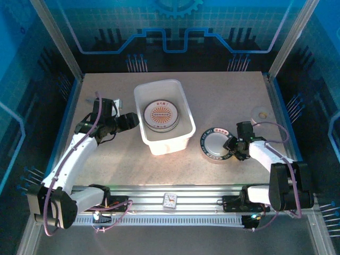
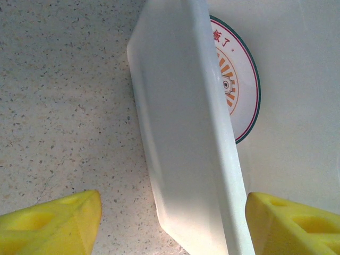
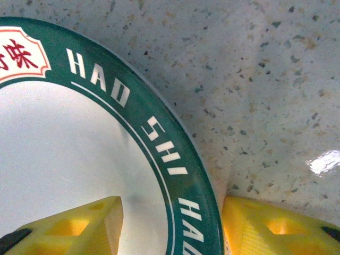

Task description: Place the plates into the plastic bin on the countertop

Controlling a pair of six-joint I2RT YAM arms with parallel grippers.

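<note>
The plastic bin [image 1: 166,144] stands mid-countertop [image 1: 111,164] and holds a stack of plates [image 1: 161,114] topped by an orange sunburst one [image 2: 241,79]. My left gripper [image 1: 134,121] is open, its yellow fingers [image 2: 58,223] above either side of the bin's left wall [image 2: 186,133]. One finger is outside, above the counter, and the other is above the inside of the bin. To the right of the bin lies a dark-rimmed plate [image 1: 215,143] with white lettering [image 3: 159,143]. My right gripper [image 1: 231,146] is open astride its near-right rim. One fingertip is over the pale centre and the other is on the counter beside the edge.
A small pale round thing [image 1: 261,112] lies at the right back of the countertop, beside the blue edging. A small white object [image 1: 170,200] sits on the aluminium rail between the arm bases. Frame posts stand at the back corners.
</note>
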